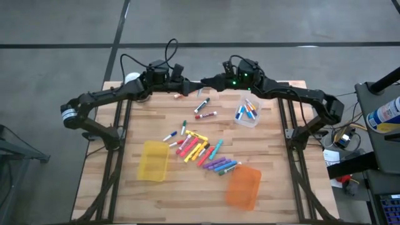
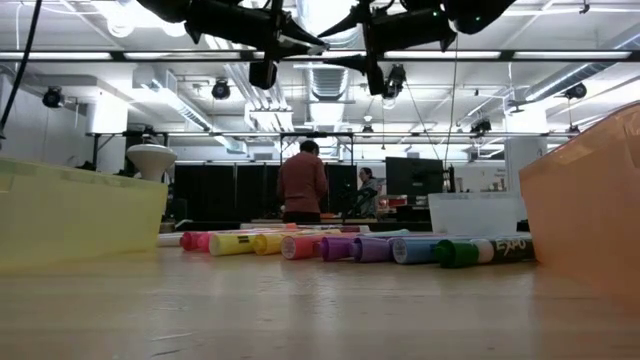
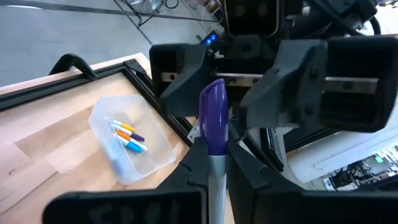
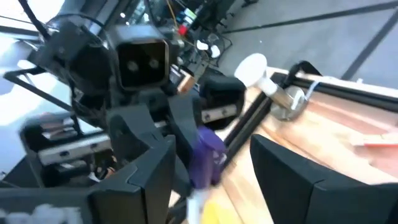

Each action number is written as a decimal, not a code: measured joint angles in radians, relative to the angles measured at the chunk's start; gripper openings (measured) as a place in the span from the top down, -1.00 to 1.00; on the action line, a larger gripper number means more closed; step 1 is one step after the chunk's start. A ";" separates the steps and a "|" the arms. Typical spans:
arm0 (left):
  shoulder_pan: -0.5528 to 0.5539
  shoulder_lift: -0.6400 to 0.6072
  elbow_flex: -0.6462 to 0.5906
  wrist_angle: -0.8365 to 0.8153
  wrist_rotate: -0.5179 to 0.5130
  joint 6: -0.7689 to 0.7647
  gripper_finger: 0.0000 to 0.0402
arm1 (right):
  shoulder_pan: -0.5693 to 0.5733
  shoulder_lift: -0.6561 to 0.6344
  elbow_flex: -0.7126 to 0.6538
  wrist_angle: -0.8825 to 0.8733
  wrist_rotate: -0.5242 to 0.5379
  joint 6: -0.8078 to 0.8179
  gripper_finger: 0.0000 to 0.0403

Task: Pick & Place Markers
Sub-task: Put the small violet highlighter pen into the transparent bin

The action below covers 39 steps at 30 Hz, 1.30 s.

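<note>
My left gripper (image 3: 217, 167) (image 1: 186, 87) is shut on a marker with a purple cap (image 3: 214, 117) and a pale barrel, high above the table's far edge. My right gripper (image 4: 214, 148) (image 1: 210, 82) faces it, open, one finger on either side of the purple cap (image 4: 206, 155) without touching it. Both grippers hang at the top of the low view (image 2: 318, 48). Many more markers (image 1: 201, 150) lie in a loose pile mid-table, and a few markers (image 1: 204, 110) lie farther back. A clear bin (image 1: 248, 113) (image 3: 132, 144) holds several markers. My left gripper pinches the marker's pale barrel (image 3: 217, 175) just below the purple cap between its two fingers. The marker lies along the fingers and sticks out past their tips, cap end toward my right gripper. It is lifted clear of the table.
A yellow bin (image 1: 153, 160) sits left of the marker pile and an orange bin (image 1: 244, 186) sits at its near right. A white knob (image 4: 252, 67) stands at the table's far left corner. In the low view, people stand in the room beyond the table (image 2: 302, 184).
</note>
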 joint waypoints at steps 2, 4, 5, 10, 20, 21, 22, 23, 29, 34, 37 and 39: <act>0.000 0.000 0.000 0.000 0.000 0.000 0.88 | 0.000 0.004 0.012 0.000 -0.001 -0.006 0.14; 0.000 0.000 -0.001 0.000 0.000 0.000 0.86 | 0.000 0.002 0.014 0.000 -0.002 -0.017 0.30; 0.000 0.000 -0.001 0.001 0.001 0.000 0.84 | 0.000 -0.001 0.015 -0.001 -0.002 -0.024 0.40; 0.000 0.000 -0.001 0.010 0.005 0.009 0.80 | 0.000 -0.007 0.015 -0.003 -0.019 -0.041 0.78; 0.006 0.000 -0.003 0.003 -0.007 0.023 0.62 | -0.014 -0.031 0.015 -0.053 -0.031 -0.046 0.78; 0.007 0.000 -0.004 -0.001 -0.014 0.023 0.57 | -0.016 -0.033 0.017 -0.072 -0.034 -0.055 0.78; 0.007 0.000 -0.004 -0.004 -0.018 0.023 0.51 | -0.018 -0.033 0.021 -0.094 -0.035 -0.060 0.78; 0.008 0.000 -0.004 -0.004 -0.019 0.023 0.45 | -0.019 -0.037 0.021 -0.118 -0.035 -0.069 0.78; 0.011 0.000 -0.005 -0.042 -0.017 0.014 0.15 | -0.028 -0.060 0.022 -0.246 -0.027 -0.106 0.78; 0.022 0.000 -0.005 -0.183 -0.015 0.041 0.09 | -0.072 -0.115 0.023 -0.526 0.026 -0.167 0.78; 0.022 0.000 -0.006 -0.252 -0.013 0.043 0.09 | -0.110 -0.153 0.023 -0.732 0.070 -0.216 0.78; 0.022 0.000 -0.007 -0.287 -0.012 0.056 0.09 | -0.134 -0.178 0.023 -0.856 0.121 -0.252 0.78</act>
